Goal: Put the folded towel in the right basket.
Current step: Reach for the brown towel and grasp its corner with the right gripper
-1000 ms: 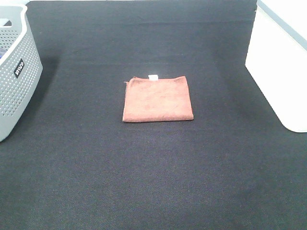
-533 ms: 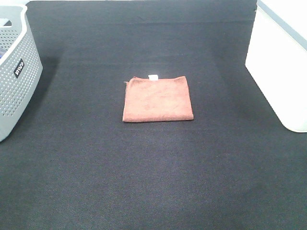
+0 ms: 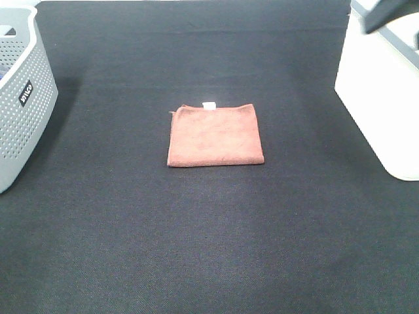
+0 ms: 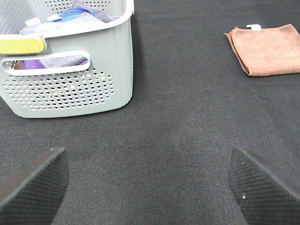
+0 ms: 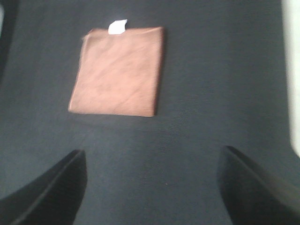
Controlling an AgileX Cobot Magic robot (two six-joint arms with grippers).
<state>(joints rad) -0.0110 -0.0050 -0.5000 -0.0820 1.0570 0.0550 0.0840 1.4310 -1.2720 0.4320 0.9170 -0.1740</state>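
A brown folded towel [image 3: 215, 135] with a small white tag lies flat in the middle of the black table. It also shows in the left wrist view [image 4: 267, 49] and the right wrist view [image 5: 119, 70]. The white right basket [image 3: 386, 98] stands at the right edge. My right gripper [image 5: 152, 187] is open and empty, above the table, apart from the towel. A blurred grey part of the right arm [image 3: 391, 14] shows over the white basket. My left gripper [image 4: 150, 187] is open and empty, beside the grey basket, far from the towel.
A grey perforated basket [image 3: 19, 98] holding several cloths stands at the left edge; it also shows in the left wrist view [image 4: 70, 89]. The black table cloth [image 3: 209, 229] stretches around the towel. The white basket's side shows in the right wrist view [image 5: 293, 70].
A grey part of the right arm has come into the exterior view at the top right, over the white basket. The towel has not moved.
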